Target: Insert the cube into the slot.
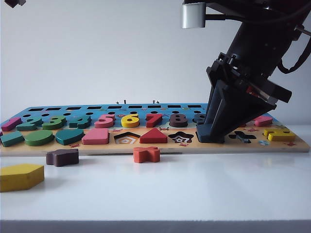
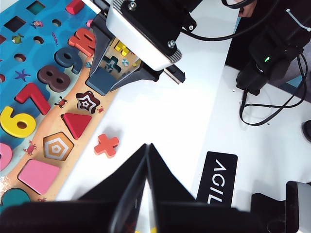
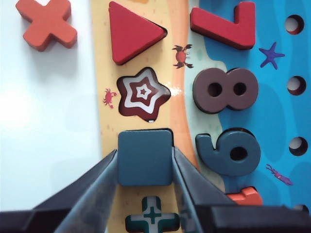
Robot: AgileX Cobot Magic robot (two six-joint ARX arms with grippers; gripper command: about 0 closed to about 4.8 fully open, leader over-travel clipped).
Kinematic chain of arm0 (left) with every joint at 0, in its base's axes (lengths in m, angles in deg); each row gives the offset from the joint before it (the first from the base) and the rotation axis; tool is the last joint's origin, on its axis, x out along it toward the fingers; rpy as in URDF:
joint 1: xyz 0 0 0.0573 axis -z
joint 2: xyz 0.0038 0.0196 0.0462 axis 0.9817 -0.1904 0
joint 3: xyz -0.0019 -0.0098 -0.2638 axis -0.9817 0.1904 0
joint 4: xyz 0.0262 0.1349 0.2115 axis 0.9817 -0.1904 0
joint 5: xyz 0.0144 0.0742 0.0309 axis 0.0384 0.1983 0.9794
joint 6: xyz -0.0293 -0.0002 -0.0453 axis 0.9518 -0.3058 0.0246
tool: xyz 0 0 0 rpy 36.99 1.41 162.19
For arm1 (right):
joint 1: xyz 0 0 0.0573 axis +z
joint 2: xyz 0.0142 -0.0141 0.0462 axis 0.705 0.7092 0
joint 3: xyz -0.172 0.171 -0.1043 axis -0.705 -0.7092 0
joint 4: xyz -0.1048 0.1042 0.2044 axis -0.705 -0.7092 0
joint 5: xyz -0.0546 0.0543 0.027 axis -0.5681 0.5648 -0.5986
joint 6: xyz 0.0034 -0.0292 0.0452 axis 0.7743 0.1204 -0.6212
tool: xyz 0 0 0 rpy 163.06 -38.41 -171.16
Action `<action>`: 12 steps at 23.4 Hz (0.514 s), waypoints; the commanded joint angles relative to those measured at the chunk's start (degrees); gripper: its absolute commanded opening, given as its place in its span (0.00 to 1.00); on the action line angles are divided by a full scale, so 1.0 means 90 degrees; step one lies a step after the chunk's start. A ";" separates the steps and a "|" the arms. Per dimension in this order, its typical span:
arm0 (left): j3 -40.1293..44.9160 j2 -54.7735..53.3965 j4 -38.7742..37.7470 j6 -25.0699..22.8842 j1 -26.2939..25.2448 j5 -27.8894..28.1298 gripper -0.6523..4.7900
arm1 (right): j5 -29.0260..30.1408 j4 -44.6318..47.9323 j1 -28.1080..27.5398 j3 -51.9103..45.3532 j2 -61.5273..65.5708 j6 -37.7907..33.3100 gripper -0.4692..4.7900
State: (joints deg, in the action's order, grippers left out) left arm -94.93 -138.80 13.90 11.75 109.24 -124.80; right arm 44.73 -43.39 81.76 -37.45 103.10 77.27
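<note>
The right arm leans down steeply from the upper right of the exterior view, its black wedge-shaped right gripper (image 1: 212, 137) pointing down onto the front edge of the puzzle board (image 1: 160, 145); its two fingers (image 3: 90, 187) press on opposite sides of the cube (image 3: 145, 157), pinching it; the cube, a thick square block of dark blue-grey with rounded corners and a matte face, sits squarely over the slot (image 3: 168, 131), of which only a thin dark rim shows around the block, so whether it is fully seated cannot be told. The left gripper (image 2: 146, 194) hangs over the white desk (image 1: 194, 189) in front of the board, well apart from it, its black fingers pressed together to a point with nothing between them.

The board is flat painted wood, sandy along the front and blue behind; beside the cube lies a star recess (image 3: 143, 94) with nested brown and white outlines, then a red triangle (image 3: 131, 32), smooth and glossy; behind stand a brown 8 (image 3: 225, 90), a dark blue 9 (image 3: 229, 151) and a red 7 (image 3: 226, 24); a cross recess (image 3: 152, 221) with a teal pattern lies on the cube's other side. On the desk rest an orange cross block (image 1: 146, 154), a dark brown notched piece (image 1: 62, 157) and a yellow pentagon block (image 1: 20, 176).
</note>
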 commanded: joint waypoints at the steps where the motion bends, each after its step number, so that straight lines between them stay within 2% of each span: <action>1: -0.0032 0.0019 0.0068 0.0012 0.0000 -0.0017 0.15 | 0.0070 0.0027 0.0012 -0.0005 -0.0017 0.0002 0.07; 6: -0.0032 0.0019 0.0068 0.0012 0.0000 -0.0017 0.15 | 0.0044 0.0044 0.0012 -0.0005 -0.0019 -0.0019 0.10; 7: -0.0032 0.0019 0.0068 0.0012 0.0000 -0.0019 0.15 | 0.0046 0.0044 0.0012 -0.0005 -0.0019 -0.0024 0.12; 9: -0.0032 0.0019 0.0068 0.0012 0.0000 -0.0019 0.15 | 0.0046 0.0049 0.0012 -0.0002 -0.0022 -0.0046 0.22; 12: -0.0032 0.0019 0.0068 0.0012 0.0000 -0.0019 0.15 | 0.0046 0.0068 0.0012 -0.0005 -0.0022 -0.0046 0.27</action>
State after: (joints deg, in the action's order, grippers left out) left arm -94.93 -138.80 13.88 11.75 109.24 -124.78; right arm 44.71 -43.39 81.76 -37.45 103.10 77.08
